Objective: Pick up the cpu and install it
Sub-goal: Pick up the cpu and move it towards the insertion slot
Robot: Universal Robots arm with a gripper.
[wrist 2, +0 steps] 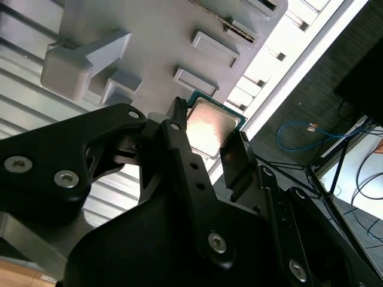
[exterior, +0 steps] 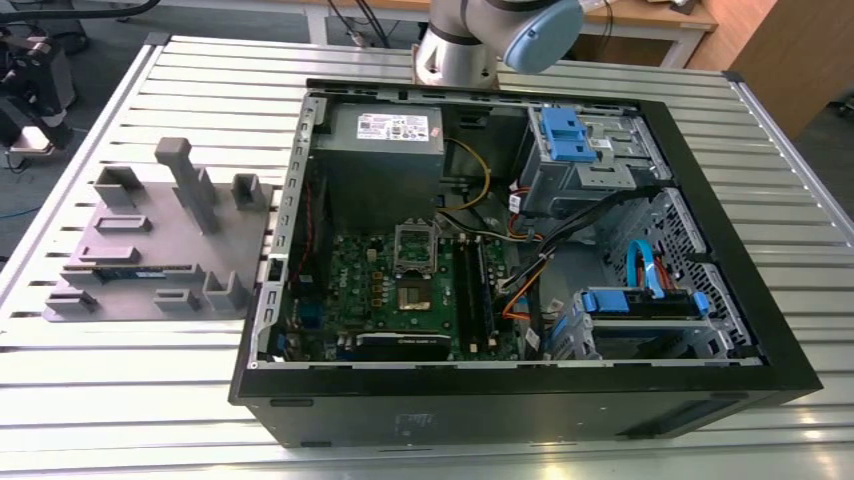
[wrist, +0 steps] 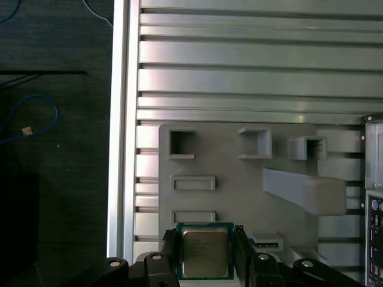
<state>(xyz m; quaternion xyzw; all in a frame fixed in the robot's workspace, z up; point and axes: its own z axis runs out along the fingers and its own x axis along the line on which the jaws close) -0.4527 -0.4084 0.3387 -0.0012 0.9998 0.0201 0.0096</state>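
In both wrist views the cpu (wrist: 204,254) (wrist 2: 210,127), a small square chip with a shiny metal top and a green rim, sits between the two black fingers of my gripper (wrist: 206,248) (wrist 2: 206,136), which is shut on its opposite edges. It hangs well above the grey fixture plate (wrist: 239,191) (exterior: 147,240), near the plate's edge. In the exterior view the open computer case (exterior: 534,260) lies on the table, with the green motherboard (exterior: 387,290) and its socket (exterior: 414,296) inside. The arm (exterior: 494,40) shows at the top of that view.
The fixture plate carries raised blocks, pockets and a memory stick (exterior: 134,271). The slatted aluminium table (exterior: 200,80) ends close to the plate at an edge (wrist: 119,119), beyond which is dark floor with a blue cable (wrist: 30,119). Drive bays and cables fill the case.
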